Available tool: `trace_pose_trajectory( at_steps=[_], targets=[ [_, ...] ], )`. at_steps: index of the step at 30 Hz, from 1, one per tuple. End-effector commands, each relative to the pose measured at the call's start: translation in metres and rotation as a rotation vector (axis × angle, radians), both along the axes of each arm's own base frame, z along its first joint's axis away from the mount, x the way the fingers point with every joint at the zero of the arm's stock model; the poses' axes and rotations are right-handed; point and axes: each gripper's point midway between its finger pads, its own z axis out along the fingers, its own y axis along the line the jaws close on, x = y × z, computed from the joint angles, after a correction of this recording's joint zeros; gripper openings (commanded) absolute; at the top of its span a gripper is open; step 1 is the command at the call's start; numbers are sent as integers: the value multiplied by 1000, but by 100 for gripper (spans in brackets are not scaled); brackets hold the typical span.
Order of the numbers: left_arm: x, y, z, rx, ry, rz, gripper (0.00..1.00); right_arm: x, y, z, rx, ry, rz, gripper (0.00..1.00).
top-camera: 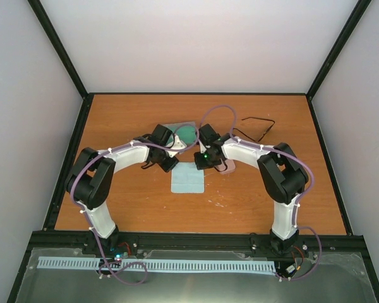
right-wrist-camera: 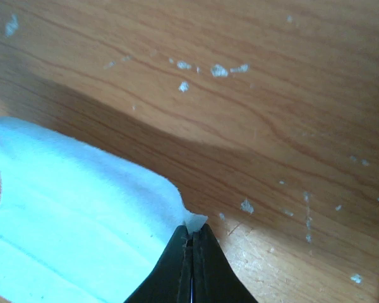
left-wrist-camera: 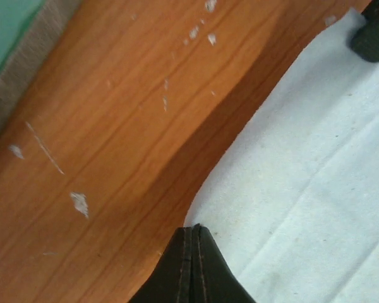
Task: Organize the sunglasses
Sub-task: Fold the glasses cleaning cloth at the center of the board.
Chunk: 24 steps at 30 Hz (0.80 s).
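Note:
The sunglasses (top-camera: 256, 129), thin and black, lie on the wooden table (top-camera: 252, 196) at the far right, apart from both arms. A light-blue cloth (top-camera: 187, 181) lies in the middle, its far edge held up off the table. My left gripper (top-camera: 170, 163) is down at its far left corner and my right gripper (top-camera: 204, 162) at its far right corner. In the left wrist view the left gripper (left-wrist-camera: 194, 228) is shut, with the corner of the cloth (left-wrist-camera: 303, 189) pinched at its tips. In the right wrist view the right gripper (right-wrist-camera: 193, 231) is shut on a cloth (right-wrist-camera: 82, 214) corner that pokes out between its tips.
An open grey case (top-camera: 184, 132) with a green lining lies just beyond the grippers; its edge (left-wrist-camera: 12, 44) shows in the left wrist view. A pink case (top-camera: 228, 167) peeks out under the right arm. Black frame rails (top-camera: 69, 158) border the table.

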Motion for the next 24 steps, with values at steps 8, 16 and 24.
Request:
trace_pose_trajectory(
  at_steps=[8,16,24],
  targets=[
    [5,-5,32,-47,-71,6,1,9,1,32,87,-107,20,3],
    [-12,-4,43,-88,-82,-20,0,-9,-4,28,116,-95,43,3],
    [-39,-17,32,-81,-53,-85,0,-18,-5,25,130,-83,65,3]
  ],
)
